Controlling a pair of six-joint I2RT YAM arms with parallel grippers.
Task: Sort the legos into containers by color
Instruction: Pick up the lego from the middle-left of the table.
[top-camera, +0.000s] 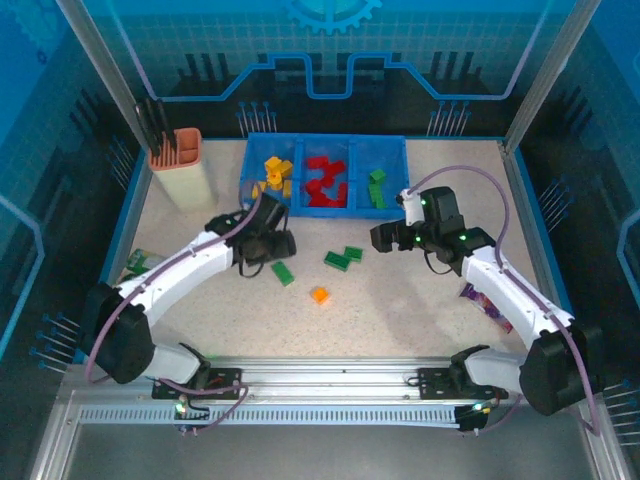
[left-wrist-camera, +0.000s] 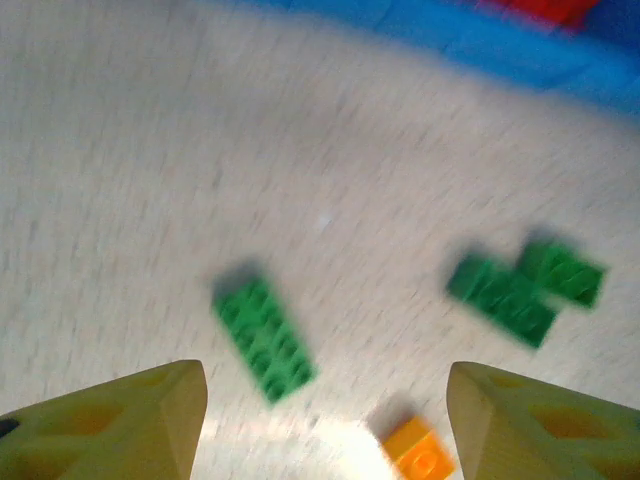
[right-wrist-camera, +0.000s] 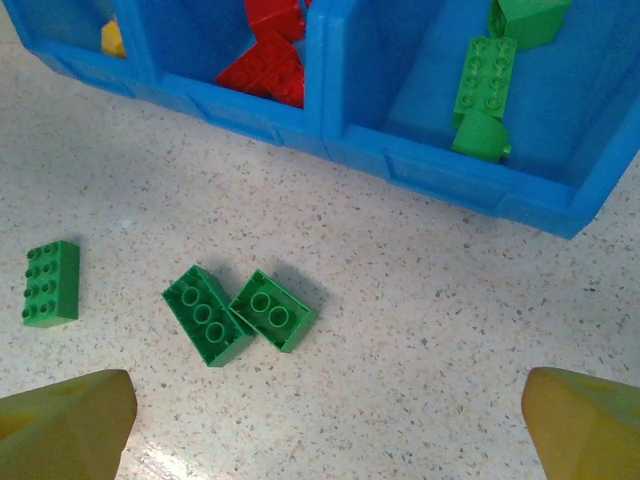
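Both arms are out over the speckled tabletop (top-camera: 420, 310), just in front of the low blue plastic tray (top-camera: 325, 140) of three compartments at the far edge. Yellow bricks (top-camera: 277, 172) sit in the left compartment, red bricks (top-camera: 325, 182) in the middle one, green bricks (right-wrist-camera: 485, 85) in the right.

The left gripper (left-wrist-camera: 322, 380) hovers with its tan fingers spread and nothing between them. In the left wrist view, which is blurred, a long green brick (left-wrist-camera: 265, 340) lies on the table close to the left fingertip. A small orange brick (left-wrist-camera: 420, 455) rests near the right fingertip.

The right gripper (right-wrist-camera: 325, 385) gapes wide too, carrying nothing. Ahead of it lie two green bricks (right-wrist-camera: 240, 312), touching at a corner, with the long one off to their left. The tray's raised front wall stands between these loose pieces and the compartments.

A tall tan cup with an orange rim (top-camera: 180, 165) stands close beside the tray's left end. A green packet (top-camera: 140, 262) peeks out by the left arm, and a purple packet (top-camera: 482, 300) lies alongside the right arm.
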